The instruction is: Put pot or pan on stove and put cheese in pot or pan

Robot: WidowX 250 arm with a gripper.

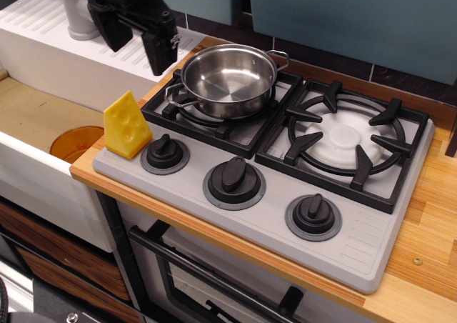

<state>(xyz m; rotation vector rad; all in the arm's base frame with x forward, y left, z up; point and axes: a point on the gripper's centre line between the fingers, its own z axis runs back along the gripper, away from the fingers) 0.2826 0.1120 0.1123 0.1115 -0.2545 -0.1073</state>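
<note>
Black claw [136, 31]: spread wide, empty. Yellow dimpled plastic cheese wedge [127, 126]: directly below-front of claw, upright. Shiny round steel pan [228, 79]: right of claw.

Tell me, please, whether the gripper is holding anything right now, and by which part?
Nothing is held: the gripper hangs open and empty above the cheese wedge.

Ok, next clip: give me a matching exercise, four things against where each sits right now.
Things:
1. pan
2. cheese
3. hand
4. orange disc

Places:
A. in the sink
B. on the left burner
C. above the drainboard, open and empty
D. on the stove's front left corner, beside a knob

Pairs: 1-B, 2-D, 3-C, 4-A
</note>
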